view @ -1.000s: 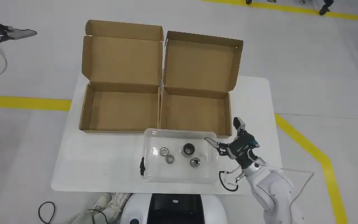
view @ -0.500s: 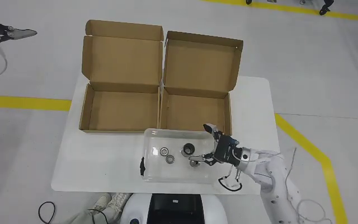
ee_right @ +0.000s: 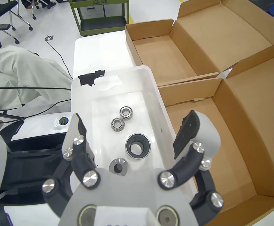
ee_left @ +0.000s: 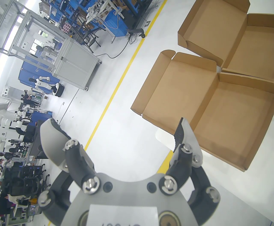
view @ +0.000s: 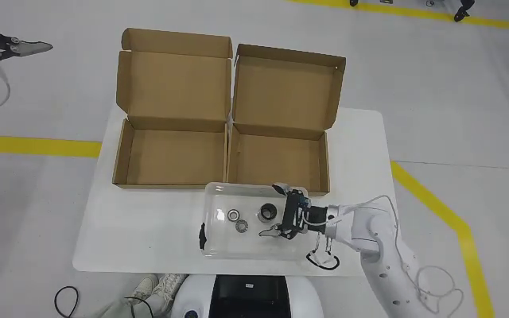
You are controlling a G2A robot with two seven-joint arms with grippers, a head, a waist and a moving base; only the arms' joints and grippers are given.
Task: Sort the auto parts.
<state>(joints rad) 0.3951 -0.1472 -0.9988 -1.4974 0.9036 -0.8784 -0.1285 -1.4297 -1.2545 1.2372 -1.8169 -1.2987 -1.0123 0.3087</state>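
My right end effector (view: 274,211) sits low with its fingers spread wide, forearm angled inward across my front. My left end effector (ee_left: 116,130) is held aside, fingers equally wide apart.

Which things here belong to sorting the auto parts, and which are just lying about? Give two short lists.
For the job:
- bin
- bearings
- black ring
- metal bush
- boxes
- right gripper, open over the bin

Lying about:
- green cart
- floor cable
- chair
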